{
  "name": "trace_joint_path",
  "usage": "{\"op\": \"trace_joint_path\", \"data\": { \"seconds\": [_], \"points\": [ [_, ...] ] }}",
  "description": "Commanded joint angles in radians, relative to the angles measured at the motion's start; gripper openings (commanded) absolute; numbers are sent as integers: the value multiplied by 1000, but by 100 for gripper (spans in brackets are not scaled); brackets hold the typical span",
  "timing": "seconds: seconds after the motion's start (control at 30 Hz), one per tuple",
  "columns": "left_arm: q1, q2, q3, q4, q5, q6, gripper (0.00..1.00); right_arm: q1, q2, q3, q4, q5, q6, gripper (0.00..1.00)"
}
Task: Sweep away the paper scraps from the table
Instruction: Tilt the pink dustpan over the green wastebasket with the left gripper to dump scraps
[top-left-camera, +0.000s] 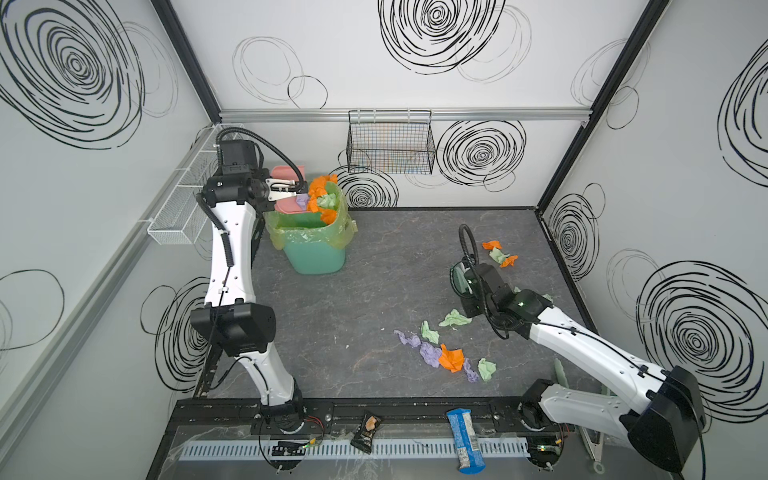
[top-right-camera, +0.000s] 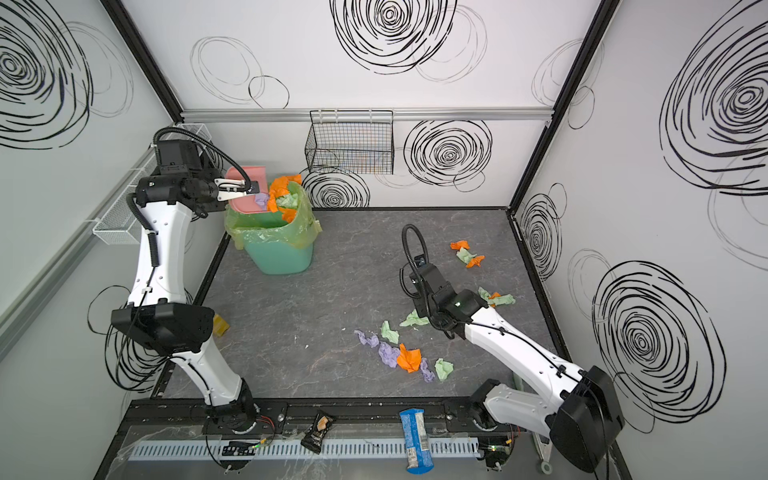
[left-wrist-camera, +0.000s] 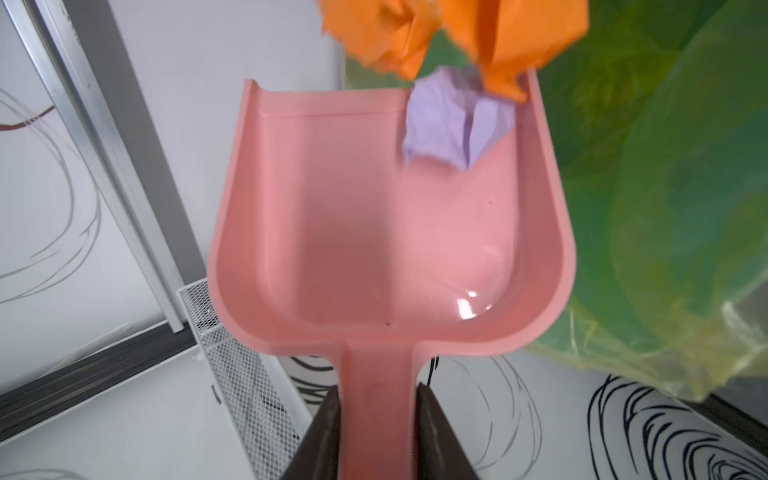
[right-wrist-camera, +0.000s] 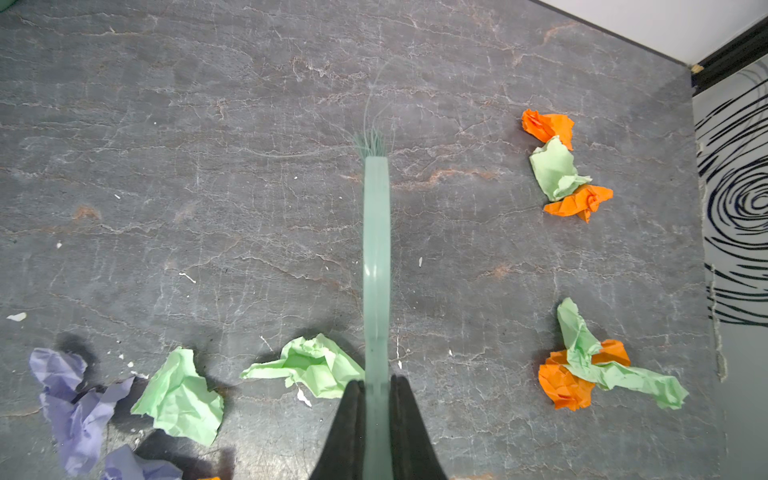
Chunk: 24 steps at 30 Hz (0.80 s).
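My left gripper is shut on the handle of a pink dustpan, held tipped over a green bin at the back left of the table. Orange, green and lavender paper scraps spill from the pan's lip; a lavender wad is still on it. My right gripper is shut on a pale green brush held over the table on the right. More scraps lie in a row near the front, in a clump at the back right, and beside the right arm.
The bin has a yellow-green liner. A black wire basket hangs on the back wall and a white mesh tray on the left wall. A dark snack packet and a blue wrapper lie on the front ledge.
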Motion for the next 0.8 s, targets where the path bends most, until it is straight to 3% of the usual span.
{"op": "trace_joint_path", "data": {
  "seconds": [0.0, 0.33, 0.53, 0.67, 0.77],
  "points": [
    [-11, -53, -37, 79, -100, 93, 0, -5, -24, -2, 19, 14, -6, 0],
    [-20, -185, -160, 231, -172, 147, 0, -5, -30, -2, 13, 15, -5, 0],
    [-42, -277, -200, 350, -134, 149, 0, -5, -33, 2, 14, 25, -6, 0],
    [-57, -291, -65, 181, 4, 34, 0, -20, -36, 24, 50, 31, -2, 0],
    [-58, -291, 45, -41, 169, -88, 0, -102, -44, 42, 152, -106, 2, 0]
  ]
}}
